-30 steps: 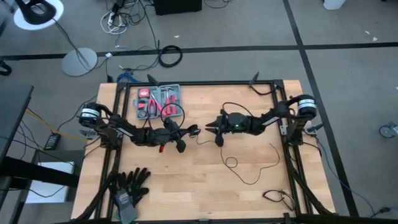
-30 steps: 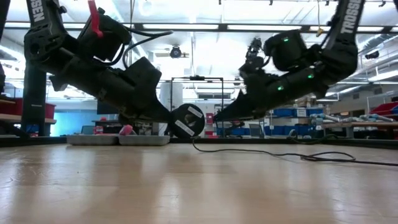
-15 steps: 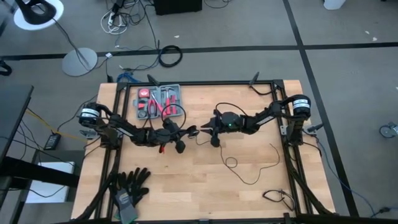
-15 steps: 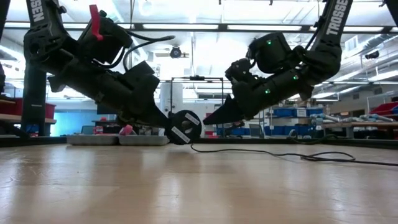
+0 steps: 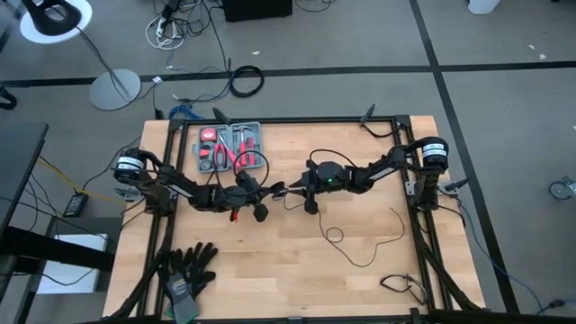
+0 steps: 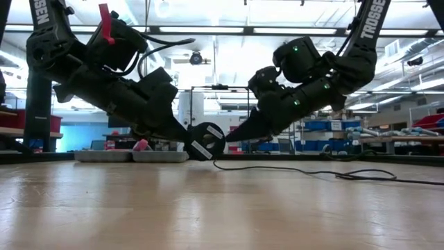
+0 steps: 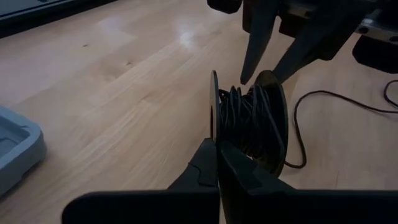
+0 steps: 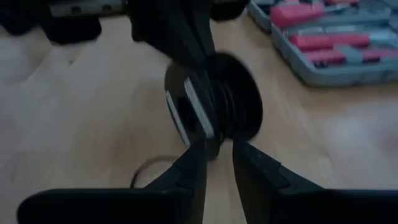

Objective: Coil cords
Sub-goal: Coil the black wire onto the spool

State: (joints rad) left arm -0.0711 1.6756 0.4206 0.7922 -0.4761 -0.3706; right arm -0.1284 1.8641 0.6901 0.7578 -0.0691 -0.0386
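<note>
While the left gripper [image 7: 217, 146], fingers pinched on the spool [image 7: 249, 124] at mid-table, steadies it, the right gripper [image 8: 217, 146] holds slightly parted fingers at its rim. Winding appears underway. Next, feed the loose cord [image 5: 360, 236] onto the spool without slack.

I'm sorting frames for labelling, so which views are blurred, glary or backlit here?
Right wrist view: the spool and tool case are smeared and soft. Left wrist view: the spool is crisp, with a bright patch of glare on the table. Low view: bright ceiling lights leave the left gripper and right gripper as dark silhouettes. High view: evenly lit, sharp.
</note>
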